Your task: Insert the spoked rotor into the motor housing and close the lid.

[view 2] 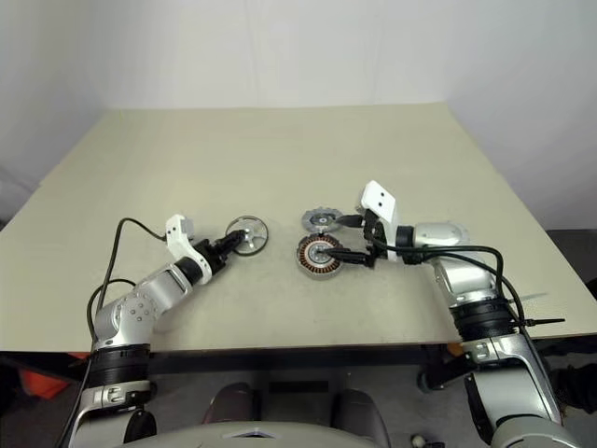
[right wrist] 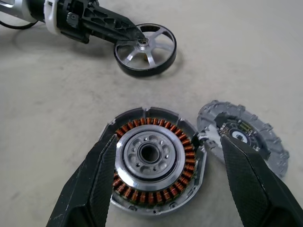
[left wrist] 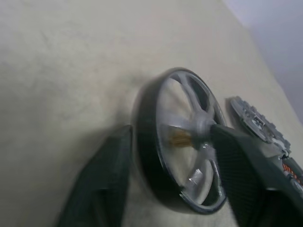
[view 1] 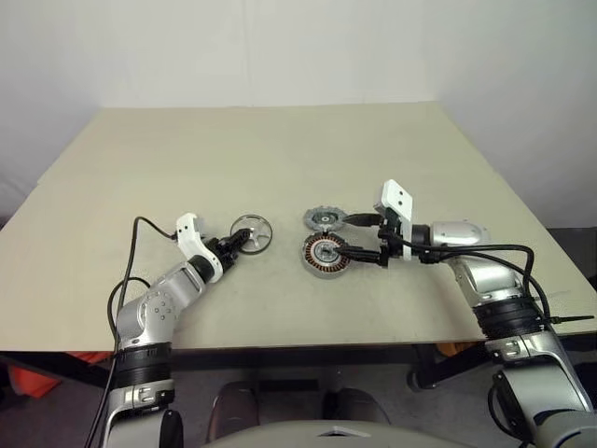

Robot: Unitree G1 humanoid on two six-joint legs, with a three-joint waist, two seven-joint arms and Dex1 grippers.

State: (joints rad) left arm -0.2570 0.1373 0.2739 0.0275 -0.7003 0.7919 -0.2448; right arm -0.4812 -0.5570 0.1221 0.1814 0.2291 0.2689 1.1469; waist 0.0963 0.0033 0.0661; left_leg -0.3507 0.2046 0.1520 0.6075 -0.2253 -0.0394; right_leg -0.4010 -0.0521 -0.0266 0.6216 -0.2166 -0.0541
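Observation:
The spoked rotor [view 1: 252, 232], a shiny silver wheel, lies flat on the table left of centre. My left gripper [view 1: 242, 242] is closing on it, one finger [left wrist: 106, 179] against the outside of the rim and the other [left wrist: 241, 170] on the hub. The motor housing [view 1: 324, 254], with its ring of copper windings, sits right of centre. The lid [view 1: 323, 220], a grey notched disc, lies just behind the housing and touches it. My right gripper [right wrist: 169, 138] is open and hovers just to the right of the housing, pointing at it, holding nothing.
The beige table [view 1: 280, 159] stretches far behind the parts. Its front edge [view 1: 308, 347] runs close below both arms. A black cable [view 1: 140, 233] loops from the left wrist, and another [view 1: 504, 252] trails along the right forearm.

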